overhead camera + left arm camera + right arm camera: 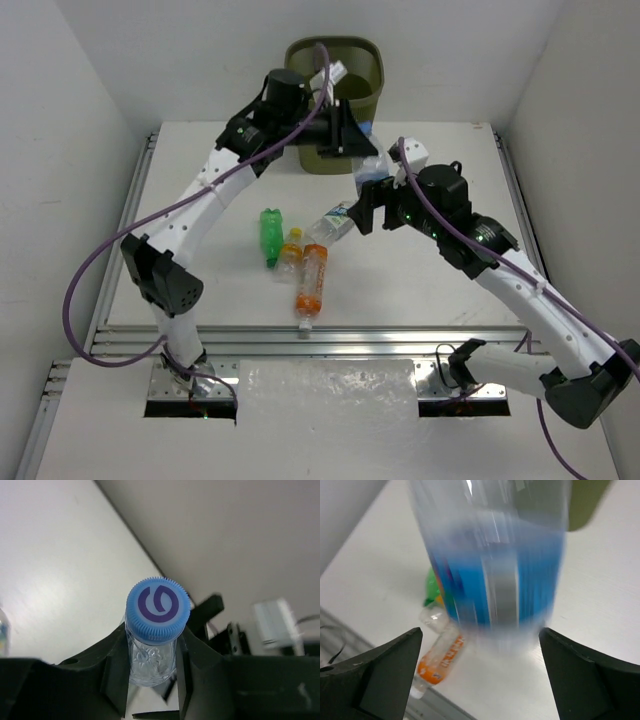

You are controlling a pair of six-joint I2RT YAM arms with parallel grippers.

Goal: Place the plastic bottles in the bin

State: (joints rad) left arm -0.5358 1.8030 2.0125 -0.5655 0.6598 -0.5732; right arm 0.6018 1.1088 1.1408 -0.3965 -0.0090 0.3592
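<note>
The olive-green bin (340, 55) stands at the table's far edge. My left gripper (348, 138) is at the bin's near side. In the left wrist view it (155, 647) is shut on the neck of a clear bottle with a blue cap (157, 607). My right gripper (372, 203) is open high above the table in front of the bin. In the right wrist view a blurred clear bottle with a blue label (495, 565) stands between its wide-open fingers (385, 665), apart from both. A green bottle (270, 235), a small clear one (290, 252), an orange one (312, 278) and a clear one (336, 222) lie mid-table.
White walls close in the table on the left, right and back. A metal rail (300, 340) runs along the near edge. The green bottle (432, 582), an orange-labelled bottle (442, 652) and the bin's corner (587, 505) show behind the right gripper.
</note>
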